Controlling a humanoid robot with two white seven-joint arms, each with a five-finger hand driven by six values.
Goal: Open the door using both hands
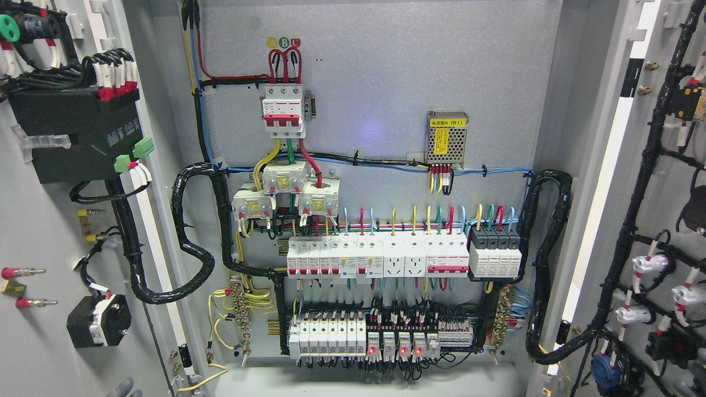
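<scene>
Head view: both cabinet doors stand swung wide. The left door [60, 231] fills the picture's left side with its inner face turned toward the camera, carrying a black module and looped black cable. The right door [656, 220] does the same on the right, strung with a black wiring harness and white connectors. Between them the cabinet back panel [375, 88] is fully exposed: a red-and-white main breaker [283, 110] near its upper middle, a perforated metal power supply [447, 138] toward its upper right, and a row of breakers [380, 258] across its lower half.

Of the robot, only grey fingertips [126, 387] show at the bottom edge near the left door's lower corner (most likely the left hand, though no arm is visible to confirm it). They touch nothing visible; how far they are spread cannot be told. The right hand is out of sight.

Judging by the doors, the opening step is still under way. What remains is probably swinging the doors further open without snagging the door wiring.
</scene>
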